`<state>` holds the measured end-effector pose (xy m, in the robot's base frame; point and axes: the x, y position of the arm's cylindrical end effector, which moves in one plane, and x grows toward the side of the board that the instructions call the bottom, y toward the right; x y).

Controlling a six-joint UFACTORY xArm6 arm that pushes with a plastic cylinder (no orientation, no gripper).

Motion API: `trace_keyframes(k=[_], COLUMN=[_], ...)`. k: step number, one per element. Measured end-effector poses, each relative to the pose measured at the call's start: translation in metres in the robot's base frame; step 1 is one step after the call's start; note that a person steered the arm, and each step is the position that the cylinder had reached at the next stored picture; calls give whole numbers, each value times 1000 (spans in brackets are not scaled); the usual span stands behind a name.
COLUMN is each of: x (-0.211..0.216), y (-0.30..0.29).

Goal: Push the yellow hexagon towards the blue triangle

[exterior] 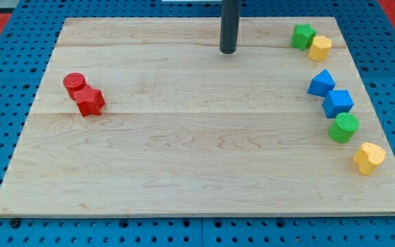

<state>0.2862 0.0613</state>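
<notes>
The yellow hexagon (320, 48) sits near the board's upper right corner, touching a green star-like block (304, 36) at its upper left. The blue triangle (321, 84) lies below the hexagon, a short gap apart. My tip (228, 51) is at the top middle of the board, well to the left of the hexagon and touching no block.
A blue cube (338, 103) touches the triangle's lower right, then a green cylinder (344, 127) and a yellow heart-like block (369, 158) run down the right edge. A red cylinder (75, 84) and red star-like block (89, 101) sit at the left. The wooden board (197, 171) lies on blue pegboard.
</notes>
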Motion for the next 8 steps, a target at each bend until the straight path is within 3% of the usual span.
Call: trace_keyframes(k=[2, 3, 4, 7, 8], x=[-8, 6, 45, 41, 29], y=[21, -10, -1, 217, 263])
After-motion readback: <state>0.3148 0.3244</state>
